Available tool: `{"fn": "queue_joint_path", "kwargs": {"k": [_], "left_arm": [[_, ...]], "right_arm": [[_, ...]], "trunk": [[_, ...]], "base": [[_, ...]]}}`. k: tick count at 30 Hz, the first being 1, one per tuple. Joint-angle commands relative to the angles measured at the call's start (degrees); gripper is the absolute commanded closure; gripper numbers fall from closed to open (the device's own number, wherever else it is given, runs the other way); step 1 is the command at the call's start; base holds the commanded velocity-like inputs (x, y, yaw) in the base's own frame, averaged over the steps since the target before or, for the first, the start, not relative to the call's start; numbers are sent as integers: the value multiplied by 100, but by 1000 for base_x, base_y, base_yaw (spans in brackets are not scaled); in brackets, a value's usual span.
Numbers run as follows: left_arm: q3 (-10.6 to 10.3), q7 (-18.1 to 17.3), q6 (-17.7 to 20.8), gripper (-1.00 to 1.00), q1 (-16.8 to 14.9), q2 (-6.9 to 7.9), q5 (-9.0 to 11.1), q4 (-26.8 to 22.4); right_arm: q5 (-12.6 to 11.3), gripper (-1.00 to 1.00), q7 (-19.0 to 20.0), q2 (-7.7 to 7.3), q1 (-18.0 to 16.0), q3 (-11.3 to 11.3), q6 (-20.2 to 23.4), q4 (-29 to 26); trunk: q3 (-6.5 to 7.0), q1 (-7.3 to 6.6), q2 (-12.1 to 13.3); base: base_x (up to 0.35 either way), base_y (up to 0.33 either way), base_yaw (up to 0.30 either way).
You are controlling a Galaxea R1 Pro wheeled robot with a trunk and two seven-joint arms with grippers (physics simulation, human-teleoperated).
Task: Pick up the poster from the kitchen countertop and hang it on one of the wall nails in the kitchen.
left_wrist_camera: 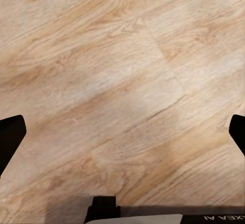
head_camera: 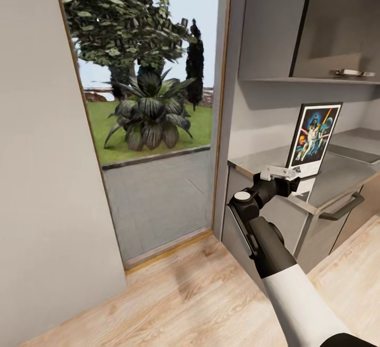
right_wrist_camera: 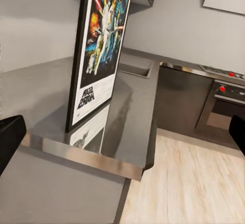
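While our right gripper (head_camera: 285, 174) hangs just short of the near edge of the smooth grey-brown kitchen countertop (head_camera: 338, 178), its 2 dark fingers stand spread wide and grasp nothing; in the right wrist view they sit at either side with the counter edge between them. Just beyond it stands the upright rectangular Star Wars film poster in its thin black frame (head_camera: 313, 139), bottom edge resting on the slab near the front and its top apparently tilted back toward the pale grey wall (head_camera: 264, 114). We see it at an angle from the wrist (right_wrist_camera: 99, 50), its reflection lying on the glossy surface.

Our left gripper (left_wrist_camera: 122, 132) is released too, fingers apart, pointing down at pale wooden floorboards (left_wrist_camera: 122, 70).

To the left, a tall glass doorway (head_camera: 153, 125) opens onto grass and a broad-leaved plant (head_camera: 150, 114). To the far right we see a built-in oven with red knobs (right_wrist_camera: 224, 101).

We judge this to be the approach, before the pickup. Next we need to carry the right gripper forward and line its fingers either side of the thin frame, then close without tipping the poster over. We cannot make out any nail on the wall from here.
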Motion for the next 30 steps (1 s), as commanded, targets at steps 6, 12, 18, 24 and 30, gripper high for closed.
{"fn": "queue_joint_path", "kwargs": {"k": [6, 12, 18, 24, 30], "left_arm": [[3, -1, -1, -100, 1, -1, -1, -9], [5, 4, -1, -100, 0, -1, -1, -6], [8, 5, 0, -100, 0, -1, -1, -8], [6, 10, 7, -100, 0, -1, -1, -8], [3, 17, 10, -100, 0, -1, -1, -9]], "right_arm": [[17, -100, -17, 1, -4, 4, 56, 0], [14, -100, -17, 1, -4, 4, 56, 0], [13, -100, -19, 2, -4, 4, 56, 0], [13, -100, -19, 6, -4, 4, 56, 0], [12, -100, -20, 9, -4, 4, 56, 0]], "trunk": [[-5, 3, -3], [-5, 3, -3], [-5, 3, -3], [-5, 3, -3], [-5, 3, -3]], "base": [[154, -2, 0], [81, 0, 0], [229, -15, 0], [108, -39, 0], [210, -176, 0]]}}
